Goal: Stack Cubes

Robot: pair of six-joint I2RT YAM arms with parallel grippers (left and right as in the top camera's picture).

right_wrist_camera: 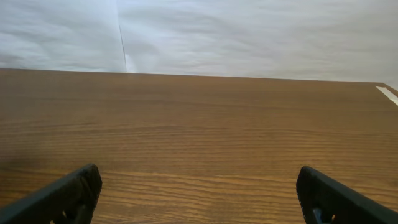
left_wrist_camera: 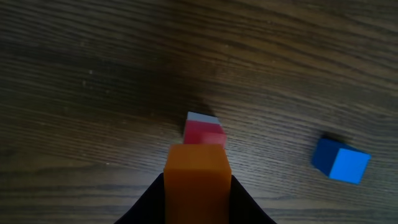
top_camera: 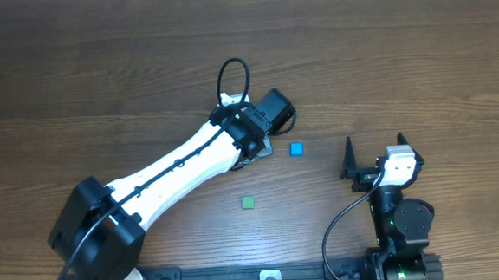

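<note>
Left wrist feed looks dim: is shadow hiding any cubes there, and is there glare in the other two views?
Left wrist view: shadow darkens the table around the red cube, but it, the held orange cube and the blue cube are all readable. Top view: even light, no glare. Right wrist view: bright and evenly lit, no glare.

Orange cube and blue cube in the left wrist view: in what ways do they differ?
The orange cube is clamped between the fingers of the left gripper; the blue cube lies free on the table. The orange cube is close to the red cube; the blue cube stands apart from both. Both are plain single-coloured cubes.
</note>
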